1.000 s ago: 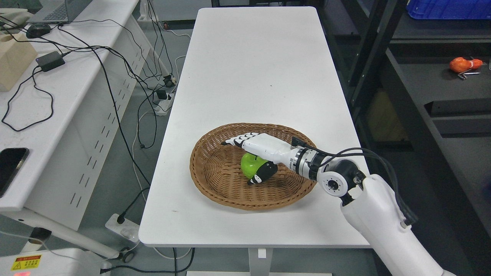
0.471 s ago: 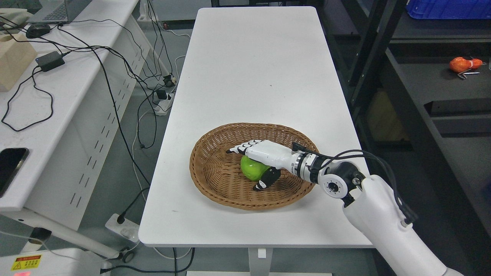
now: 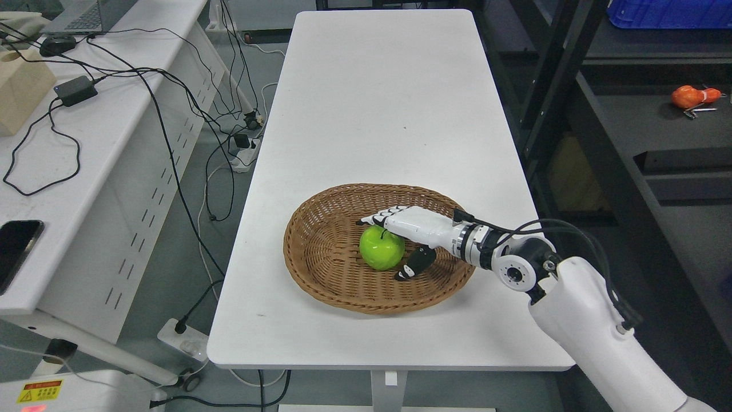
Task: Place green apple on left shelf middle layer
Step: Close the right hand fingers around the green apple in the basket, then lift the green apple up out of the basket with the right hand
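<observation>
My right hand [image 3: 410, 237] hangs in the basket [image 3: 309, 252], fingers [image 3: 378, 220] spread and holding nothing, the green apple [image 3: 381, 248] sitting just beside them at nine o'clock.

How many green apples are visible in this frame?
1. The green apple sits in the wicker basket on the white table, just left of the right hand. The hand could hide little; no other apple shows.
</observation>
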